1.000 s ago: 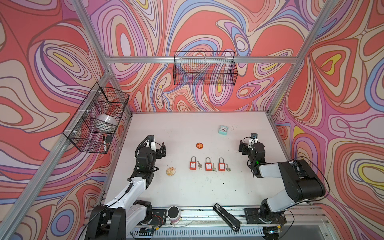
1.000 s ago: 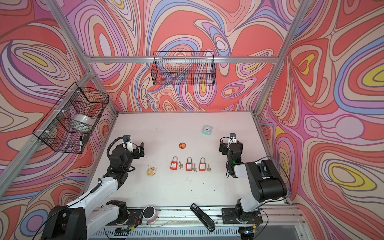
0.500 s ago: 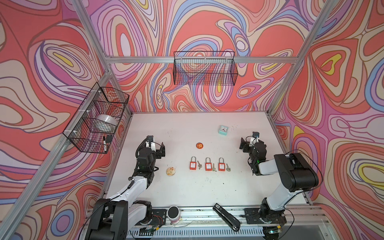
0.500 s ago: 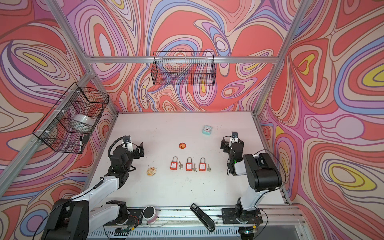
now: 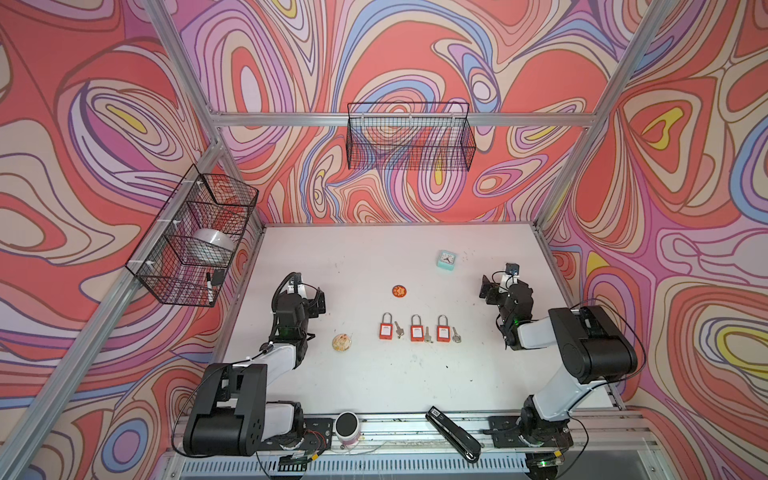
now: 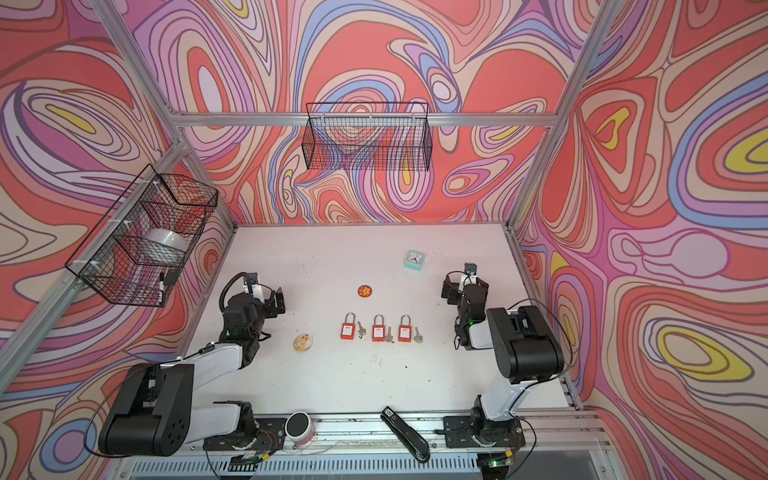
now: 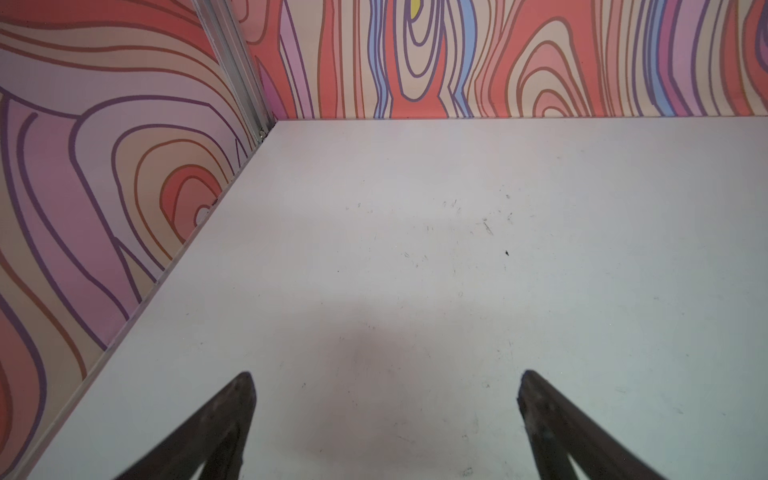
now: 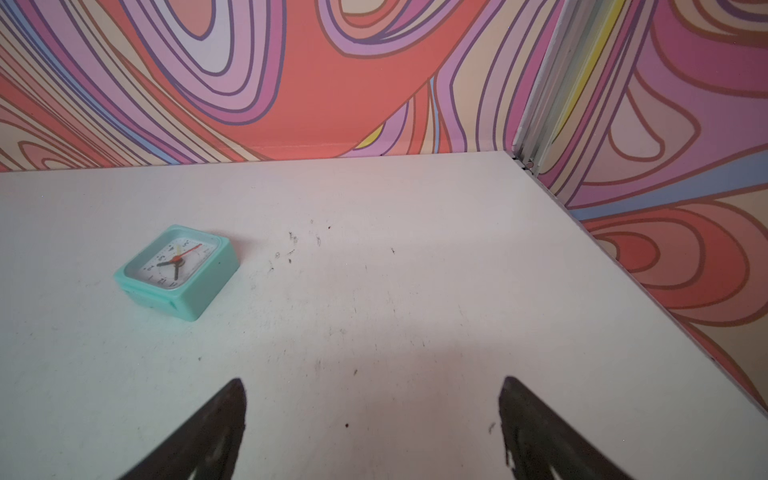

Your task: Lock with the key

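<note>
We log three red padlocks (image 5: pixel 417 328) in a row on the table (image 5: pixel 365 257), a key (image 5: pixel 427 333) just beside each. The left gripper (image 7: pixel 384 382) sits well left of the row, jaws wide apart and empty. The right gripper (image 8: pixel 374 386) sits well right of it, likewise spread and empty. A clock (image 8: pixel 176 270) lies beyond the row.

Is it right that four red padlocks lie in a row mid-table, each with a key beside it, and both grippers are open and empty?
No: there are three red padlocks, not four, as both top views show. Each does have a key beside it, and the left gripper and right gripper are open and empty.
</note>
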You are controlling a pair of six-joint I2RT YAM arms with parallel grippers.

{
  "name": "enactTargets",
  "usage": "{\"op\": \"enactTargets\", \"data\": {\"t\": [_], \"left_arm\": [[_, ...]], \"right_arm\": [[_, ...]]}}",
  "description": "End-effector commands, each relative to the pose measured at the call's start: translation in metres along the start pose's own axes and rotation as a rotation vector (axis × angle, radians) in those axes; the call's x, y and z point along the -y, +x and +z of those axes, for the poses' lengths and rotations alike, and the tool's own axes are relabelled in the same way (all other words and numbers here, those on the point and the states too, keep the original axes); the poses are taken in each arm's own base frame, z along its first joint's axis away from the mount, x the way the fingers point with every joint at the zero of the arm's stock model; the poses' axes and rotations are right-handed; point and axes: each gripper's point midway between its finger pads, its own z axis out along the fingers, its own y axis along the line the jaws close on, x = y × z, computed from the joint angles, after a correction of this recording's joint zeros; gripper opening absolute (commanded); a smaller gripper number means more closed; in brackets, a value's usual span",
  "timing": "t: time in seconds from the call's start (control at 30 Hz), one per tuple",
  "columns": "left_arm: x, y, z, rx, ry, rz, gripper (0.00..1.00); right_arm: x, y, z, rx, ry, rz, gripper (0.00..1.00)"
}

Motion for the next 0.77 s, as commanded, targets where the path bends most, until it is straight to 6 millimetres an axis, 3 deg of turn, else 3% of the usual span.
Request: {"op": "enactTargets", "data": {"t": [0.0, 0.13, 0.23, 0.73], "left_arm": [[0.000, -0.004, 0.007, 0.060, 0.005, -0.025, 1.00], [0.004, 0.007, 0.018, 0.072, 0.018, -0.019, 1.00], [0.009, 0.011, 0.027, -0.022, 0.035, -0.003, 1.00], [-0.006, 0.009, 0.023, 0.018, -0.049, -0.042, 1.00]], "right_arm": [[0.002, -0.001, 0.003, -0.001, 0.008, 0.010, 0.98], [0.002, 0.000, 0.003, -0.002, 0.008, 0.008, 0.98], [0.002, 0.000, 0.002, -0.002, 0.009, 0.007, 0.98], [0.003, 0.000, 0.003, -0.004, 0.010, 0.010, 0.99]]}}
